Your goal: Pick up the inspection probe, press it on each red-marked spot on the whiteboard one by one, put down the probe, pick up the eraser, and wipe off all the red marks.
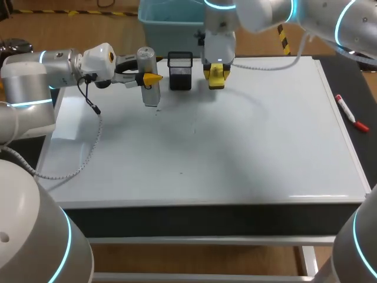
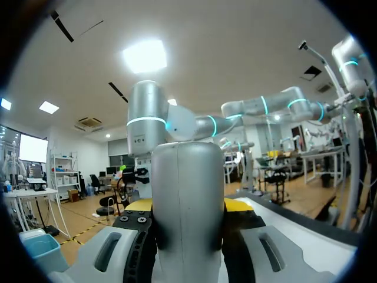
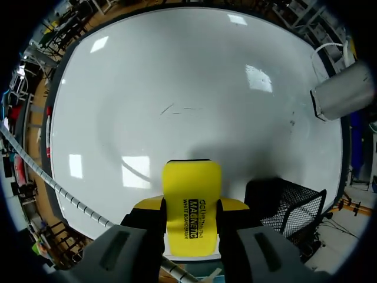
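The whiteboard (image 1: 235,147) is properly glossy, smooth enough to throw back bright patches of light. The probe (image 2: 188,200) looks like satin silver metal, not mirror-shiny, and the eraser (image 3: 191,194) is smooth yellow plastic. The basket (image 1: 180,72) is black wire mesh, pretty matt.

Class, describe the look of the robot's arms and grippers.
The left arm and right arm are rounded silver-grey tubes with glowing cyan rings. The left gripper and right gripper have white bodies and yellow tips. A white coiled cable trails from each wrist.
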`<state>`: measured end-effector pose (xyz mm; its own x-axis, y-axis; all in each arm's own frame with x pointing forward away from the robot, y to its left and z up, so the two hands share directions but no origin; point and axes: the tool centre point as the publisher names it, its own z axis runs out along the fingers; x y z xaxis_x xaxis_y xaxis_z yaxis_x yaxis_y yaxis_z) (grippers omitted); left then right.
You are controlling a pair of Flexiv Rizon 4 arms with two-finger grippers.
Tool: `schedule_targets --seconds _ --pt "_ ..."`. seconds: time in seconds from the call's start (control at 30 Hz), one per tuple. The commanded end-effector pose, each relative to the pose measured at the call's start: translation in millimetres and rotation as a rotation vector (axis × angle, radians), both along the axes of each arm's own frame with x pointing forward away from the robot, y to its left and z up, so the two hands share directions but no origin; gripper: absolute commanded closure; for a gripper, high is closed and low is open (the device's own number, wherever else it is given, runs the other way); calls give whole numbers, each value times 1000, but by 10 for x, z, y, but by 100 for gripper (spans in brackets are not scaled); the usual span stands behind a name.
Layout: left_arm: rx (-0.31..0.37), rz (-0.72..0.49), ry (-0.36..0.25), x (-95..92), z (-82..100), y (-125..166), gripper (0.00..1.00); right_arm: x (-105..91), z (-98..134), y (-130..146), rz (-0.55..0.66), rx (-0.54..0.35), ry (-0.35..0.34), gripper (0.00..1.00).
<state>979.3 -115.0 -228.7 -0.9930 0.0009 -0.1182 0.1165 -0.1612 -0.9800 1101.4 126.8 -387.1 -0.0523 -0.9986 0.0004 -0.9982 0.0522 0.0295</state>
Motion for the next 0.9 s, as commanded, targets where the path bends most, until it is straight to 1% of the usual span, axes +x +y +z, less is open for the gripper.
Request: schedule_targets --seconds 0.03,0.3,0.9 --pt "1 -3 1 7 12 2 100 87 -52 -59 -4 7 55 100" --pt "1 -3 1 7 12 2 100 83 -153 -164 -20 9 70 100" --pt "1 -3 1 7 12 2 100 47 -341 -246 -22 23 79 100"
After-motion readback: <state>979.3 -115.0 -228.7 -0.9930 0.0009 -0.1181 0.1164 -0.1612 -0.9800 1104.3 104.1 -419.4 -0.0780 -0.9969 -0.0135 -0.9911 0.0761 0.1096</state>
